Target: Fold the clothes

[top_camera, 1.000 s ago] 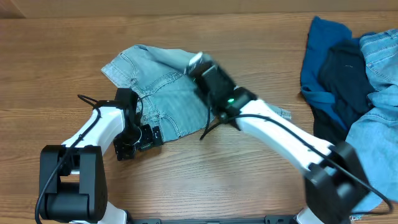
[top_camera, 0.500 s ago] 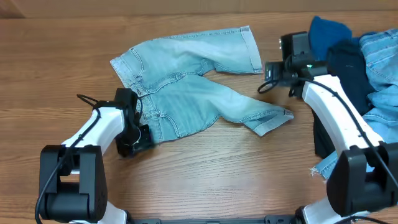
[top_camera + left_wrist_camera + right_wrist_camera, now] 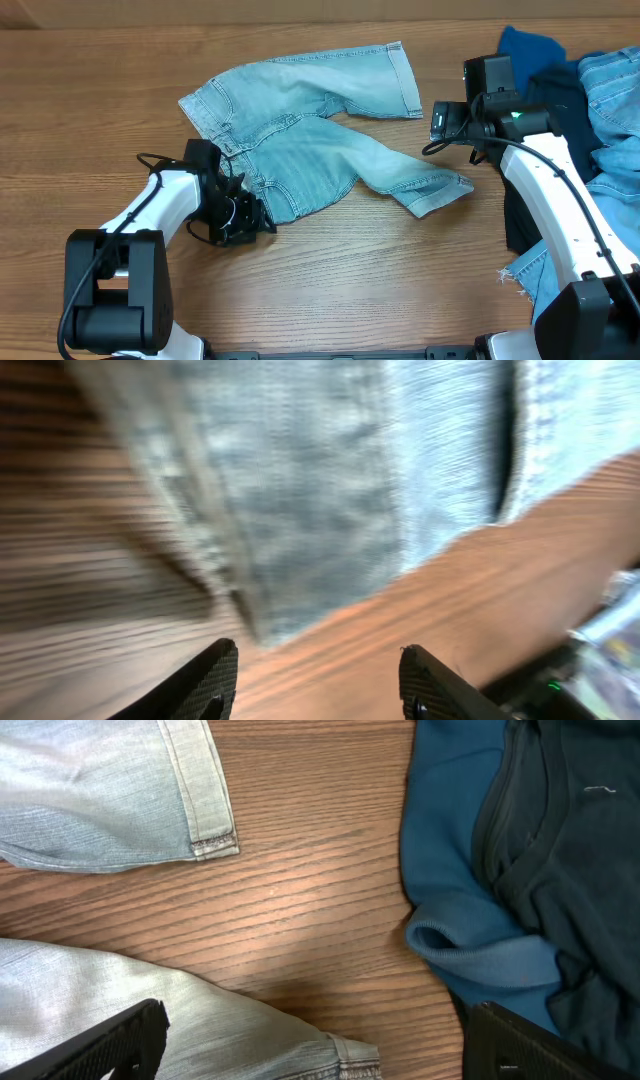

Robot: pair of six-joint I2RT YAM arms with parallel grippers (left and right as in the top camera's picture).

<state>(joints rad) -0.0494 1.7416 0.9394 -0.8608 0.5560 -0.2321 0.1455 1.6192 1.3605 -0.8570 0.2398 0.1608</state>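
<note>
The pale denim jeans (image 3: pixel 300 150) lie spread flat mid-table, waist to the left and both legs reaching right. My left gripper (image 3: pixel 250 216) sits at the waistband's near corner. In the left wrist view its fingers (image 3: pixel 212 678) stand apart over bare wood, with the denim edge (image 3: pixel 300 540) just ahead and nothing between them. My right gripper (image 3: pixel 442 121) hovers wide open between the leg ends and the other clothes. In the right wrist view the gripper (image 3: pixel 320 1050) spans wood, with the lower leg's hem (image 3: pixel 345 1065) under it and the upper leg's hem (image 3: pixel 205 820) further off.
A pile of clothes fills the right edge: a royal blue garment (image 3: pixel 520 60), a dark navy one (image 3: pixel 560 120) and light denim (image 3: pixel 610 90). The royal blue cuff (image 3: pixel 470 950) lies close to my right finger (image 3: pixel 530 1045). Bare wooden table (image 3: pixel 330 270) stretches along the front.
The right gripper, shut on a jeans leg over the garment a second ago, swung right, spread the leg out, let go and opened. The left gripper narrowed and shifted slightly right.
</note>
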